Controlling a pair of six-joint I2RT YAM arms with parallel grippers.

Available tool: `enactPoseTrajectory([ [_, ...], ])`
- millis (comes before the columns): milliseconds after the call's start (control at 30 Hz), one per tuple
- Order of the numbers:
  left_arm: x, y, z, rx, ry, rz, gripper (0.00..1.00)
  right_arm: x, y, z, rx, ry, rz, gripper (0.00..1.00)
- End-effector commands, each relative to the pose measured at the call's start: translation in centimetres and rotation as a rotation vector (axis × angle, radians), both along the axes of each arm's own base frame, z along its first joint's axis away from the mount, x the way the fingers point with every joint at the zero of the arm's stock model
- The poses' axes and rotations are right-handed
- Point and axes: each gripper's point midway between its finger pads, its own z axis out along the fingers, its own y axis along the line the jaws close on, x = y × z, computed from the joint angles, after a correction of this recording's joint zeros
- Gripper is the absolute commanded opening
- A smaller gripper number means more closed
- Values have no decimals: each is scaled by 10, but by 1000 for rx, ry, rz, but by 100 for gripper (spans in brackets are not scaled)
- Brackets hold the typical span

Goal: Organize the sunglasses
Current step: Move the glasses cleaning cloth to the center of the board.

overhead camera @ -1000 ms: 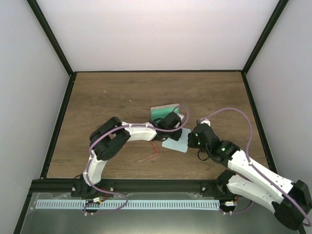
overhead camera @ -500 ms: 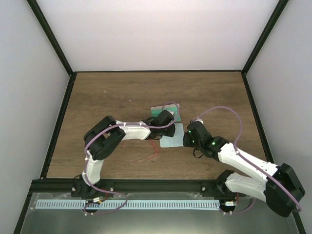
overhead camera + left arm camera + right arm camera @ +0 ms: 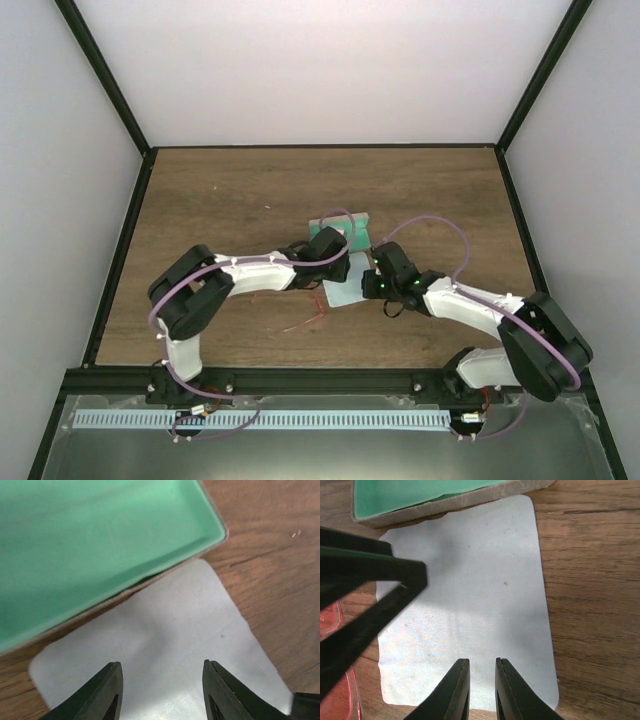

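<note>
The left end effector (image 3: pixel 162 695) is hanging spread and the right end effector (image 3: pixel 482 692) barely apart, both over the pale blue square cloth (image 3: pixel 165 635). The thin red wire sunglasses (image 3: pixel 340 700) are lying left of the right one. Pinching one cloth edge gently seems best.

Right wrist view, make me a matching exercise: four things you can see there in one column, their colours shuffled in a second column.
Things:
1. case lining
2. cloth
3. sunglasses
4. table

Colours:
A. red
B. brown wood grain
C. green
D. pale blue

Pairs: 1-C, 2-D, 3-A, 4-B
</note>
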Motion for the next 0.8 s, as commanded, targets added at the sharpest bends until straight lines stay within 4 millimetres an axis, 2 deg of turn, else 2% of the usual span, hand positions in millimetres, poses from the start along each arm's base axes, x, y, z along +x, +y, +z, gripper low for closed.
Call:
enactPoseTrajectory([
  [0, 8, 10, 33, -2, -90, 41, 47, 14, 18, 11, 67, -48, 41, 16],
  [167, 13, 18, 46, 17, -136, 65, 48, 12, 32, 2, 104, -44, 115, 14],
  [300, 17, 26, 53, 39, -166, 93, 48, 10, 32, -20, 69, 18, 120, 13],
  [533, 21, 33, 66, 47, -195, 105, 48, -10, 24, -32, 63, 93, 118, 13],
  [667, 21, 32, 66, 45, -194, 94, 49, -25, 12, -45, 41, 140, 108, 13],
  [767, 19, 28, 59, 34, -171, 78, 49, -35, 8, -45, 53, 152, 109, 14],
])
